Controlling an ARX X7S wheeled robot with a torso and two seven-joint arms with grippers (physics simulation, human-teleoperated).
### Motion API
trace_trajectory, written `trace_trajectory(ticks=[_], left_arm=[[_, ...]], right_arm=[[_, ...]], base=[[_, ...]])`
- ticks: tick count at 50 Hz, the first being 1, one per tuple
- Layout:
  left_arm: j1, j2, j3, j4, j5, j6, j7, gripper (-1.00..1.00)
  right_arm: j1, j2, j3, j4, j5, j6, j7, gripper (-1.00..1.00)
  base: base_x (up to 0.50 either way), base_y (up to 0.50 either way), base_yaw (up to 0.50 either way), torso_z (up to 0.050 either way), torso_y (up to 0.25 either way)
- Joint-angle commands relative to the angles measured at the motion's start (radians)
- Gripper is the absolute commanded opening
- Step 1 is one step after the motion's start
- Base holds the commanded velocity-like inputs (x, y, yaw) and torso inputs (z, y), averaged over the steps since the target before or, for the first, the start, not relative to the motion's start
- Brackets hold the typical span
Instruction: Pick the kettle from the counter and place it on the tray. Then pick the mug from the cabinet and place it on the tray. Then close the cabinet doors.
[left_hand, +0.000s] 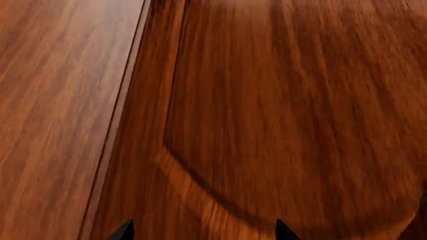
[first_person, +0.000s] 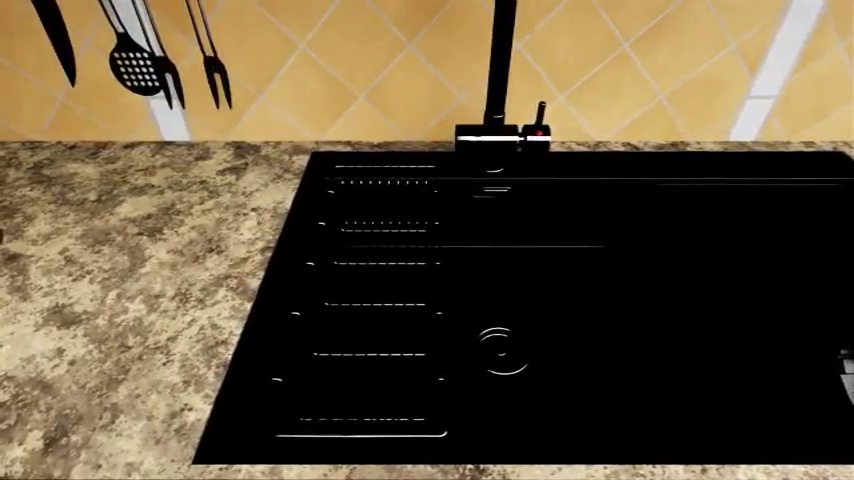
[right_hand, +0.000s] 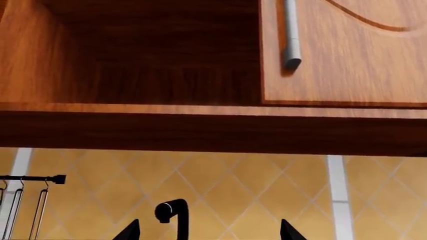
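Observation:
The kettle, the tray and the mug are out of view in all three views. The speckled counter (first_person: 120, 300) fills the left of the head view, and neither arm shows there. My left gripper (left_hand: 204, 233) is open and empty, its dark fingertips (left_hand: 124, 231) close to a brown wooden cabinet door (left_hand: 287, 115) with an arched groove. My right gripper (right_hand: 209, 233) is also open and empty. It points up at the cabinet's underside (right_hand: 213, 131). There the inside of the cabinet (right_hand: 153, 55) shows open beside a door (right_hand: 347, 65) with a grey bar handle (right_hand: 290, 35).
A large black sink (first_person: 601, 320) with a ribbed drainer is set into the counter, and a black faucet (first_person: 501, 70) stands behind it; the faucet's top (right_hand: 170, 212) shows between my right fingertips. Utensils (first_person: 140, 55) hang on the yellow tiled wall, from a rail (right_hand: 33, 179).

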Motion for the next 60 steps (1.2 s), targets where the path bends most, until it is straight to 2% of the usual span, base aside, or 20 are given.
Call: trace_trajectory(ticks=[1,19,44,60], left_arm=[[-0.012,0.101,0.041,-0.027,-0.082,0.092,0.118,1.00],[0.069,0.108,0.156,-0.065,0.015,0.162,0.209,1.00],[0.226,0.182,0.305,-0.078,-0.027,0.126,0.239,1.00],[0.253,0.179,0.391,-0.098,-0.001,0.149,0.269,1.00]], right_arm=[[0.010,0.010,-0.006,0.000,0.013,-0.014,0.000,1.00],[0.001,0.036,0.042,0.000,0.043,-0.023,0.000,1.00],[-0.015,0.055,0.108,0.000,0.095,-0.015,0.000,1.00],[-0.020,0.041,0.107,0.000,0.091,-0.005,0.000,1.00]], base=[[0.00,0.00,0.00,0.000,0.000],[0.00,0.00,0.00,0.001,0.000],[0.00,0.00,0.00,0.000,0.000],[0.00,0.00,0.00,0.000,0.000]])
